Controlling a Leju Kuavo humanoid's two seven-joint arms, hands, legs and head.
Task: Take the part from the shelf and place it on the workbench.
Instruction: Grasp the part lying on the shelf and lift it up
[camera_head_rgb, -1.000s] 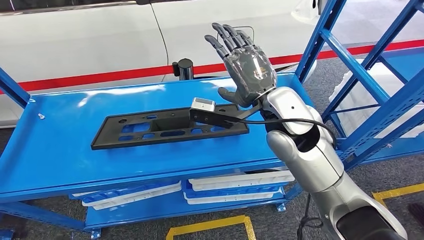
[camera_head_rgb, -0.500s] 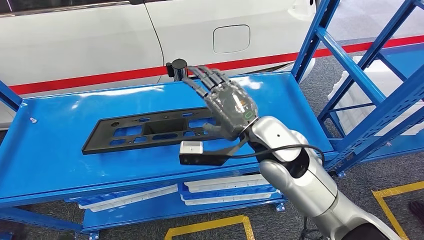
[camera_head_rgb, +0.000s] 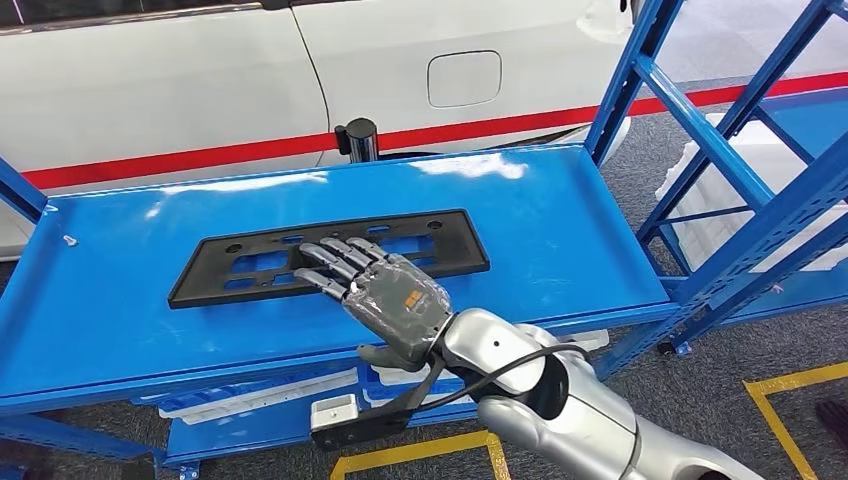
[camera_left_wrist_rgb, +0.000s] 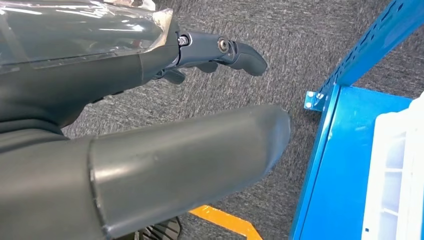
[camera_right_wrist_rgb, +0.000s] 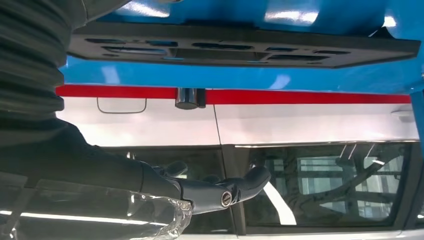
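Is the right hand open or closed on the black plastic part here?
Open. The right hand hovers with fingers spread above the flat black plastic part, which lies on the blue shelf.

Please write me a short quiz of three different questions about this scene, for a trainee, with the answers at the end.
1. True or false: the right hand grips the black part.
2. What stands behind the blue shelf? A) a white car B) a brick wall C) a forklift
3. Fill in: the left hand hangs above the grey ____.

Key
1. False. Its fingers are spread over the part, which lies flat on the shelf.
2. A, the white car behind a red barrier belt.
3. floor.
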